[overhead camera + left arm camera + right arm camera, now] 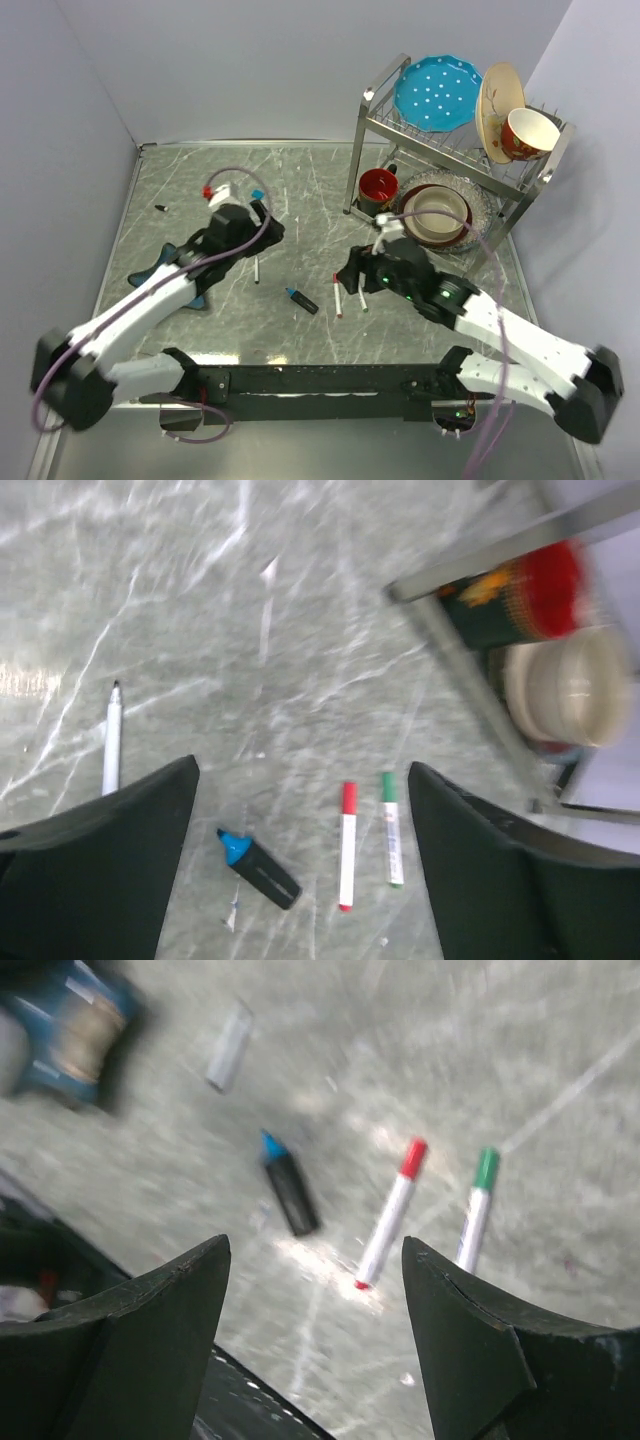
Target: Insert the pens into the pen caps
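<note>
Two arms over a grey marbled surface (300, 170), read from left to right.

**Left jaws:** wide open and gripping nothing, raised off the surface. In the top view a small black cap (160, 208) lies well to their left. A small blue piece (258, 194) sits just beside them; whether this is a cap cannot be told. In the left wrist view a white black-tipped pen (111, 745) lies just outside the left-hand finger (100, 860).

**Between the two pairs of jaws:** the black-barrelled blue-tipped marker (302, 300) lies flat and alone. In the left wrist view it shows in the gap, nearer the left-hand finger. The red marker (347, 845) and the green marker (390, 828) lie side by side and parallel, nearer the right-hand finger.

**Right jaws:** wide open, nothing held. In the top view the red and green markers lie just beside them. In the right wrist view the blue-tipped, red and green markers all lie ahead of the gap, the green one closest to the right-hand finger (520, 1360).

**Beyond the right jaws:** a red mug (378, 188), a bowl (436, 212) and a dish rack (455, 140).
</note>
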You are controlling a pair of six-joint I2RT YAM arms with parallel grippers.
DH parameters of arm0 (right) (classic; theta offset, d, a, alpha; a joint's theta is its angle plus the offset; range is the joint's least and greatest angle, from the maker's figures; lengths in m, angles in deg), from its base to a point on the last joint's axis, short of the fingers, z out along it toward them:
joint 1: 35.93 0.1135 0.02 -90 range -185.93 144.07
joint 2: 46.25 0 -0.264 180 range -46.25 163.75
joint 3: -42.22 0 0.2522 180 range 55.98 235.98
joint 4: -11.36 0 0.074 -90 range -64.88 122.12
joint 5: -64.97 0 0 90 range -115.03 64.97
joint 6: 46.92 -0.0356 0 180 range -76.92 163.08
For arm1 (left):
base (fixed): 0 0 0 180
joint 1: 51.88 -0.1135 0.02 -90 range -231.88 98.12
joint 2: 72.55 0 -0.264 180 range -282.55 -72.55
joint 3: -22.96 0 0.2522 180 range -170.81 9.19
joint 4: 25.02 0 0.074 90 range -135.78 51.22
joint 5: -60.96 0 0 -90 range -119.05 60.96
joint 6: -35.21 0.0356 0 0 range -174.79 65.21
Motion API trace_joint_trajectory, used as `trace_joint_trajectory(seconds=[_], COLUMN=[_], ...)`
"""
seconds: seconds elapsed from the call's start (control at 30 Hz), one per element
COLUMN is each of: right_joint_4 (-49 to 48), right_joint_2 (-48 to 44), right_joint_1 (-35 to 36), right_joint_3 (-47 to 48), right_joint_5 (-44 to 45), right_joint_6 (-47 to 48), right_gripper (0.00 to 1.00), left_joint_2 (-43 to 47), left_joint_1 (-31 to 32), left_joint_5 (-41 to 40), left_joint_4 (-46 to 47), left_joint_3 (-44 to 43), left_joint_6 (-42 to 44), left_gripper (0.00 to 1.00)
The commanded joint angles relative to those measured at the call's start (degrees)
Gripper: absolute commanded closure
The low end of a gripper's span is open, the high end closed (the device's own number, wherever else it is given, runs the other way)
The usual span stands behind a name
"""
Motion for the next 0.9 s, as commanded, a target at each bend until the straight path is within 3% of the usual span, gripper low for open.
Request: trace_joint_trajectory(seconds=[0.0, 0.17, 0.27, 0.57, 0.87], right_joint_4=[-1.93, -2.37, -3.15, -5.09, -6.15], right_joint_2=[11.10, 23.83, 28.76, 42.21, 45.04], right_joint_1=[1.74, 4.38, 5.70, 7.81, 9.40], right_joint_3=[6.02, 11.99, 14.02, 18.33, 16.84], right_joint_5=[-1.13, -2.19, -3.16, -4.57, -1.49], right_joint_6=[0.11, 3.53, 5.90, 7.93, 8.37], right_gripper=[0.23, 0.25, 0.25, 0.37, 0.41], left_joint_2=[12.36, 24.65, 28.80, 27.50, 39.27], left_joint_1=[0.08, 0.08, -0.01, -0.01, -0.01], left_joint_5=[0.12, 4.35, 3.82, 8.21, 11.64], left_joint_4=[4.95, 6.80, 3.29, -6.65, -2.78], left_joint_3=[4.83, 10.28, 10.56, 8.35, 14.95], left_joint_6=[4.59, 8.29, 8.54, 8.38, 8.29], left_gripper=[0.01, 0.01, 0.01, 0.00, 0.01])
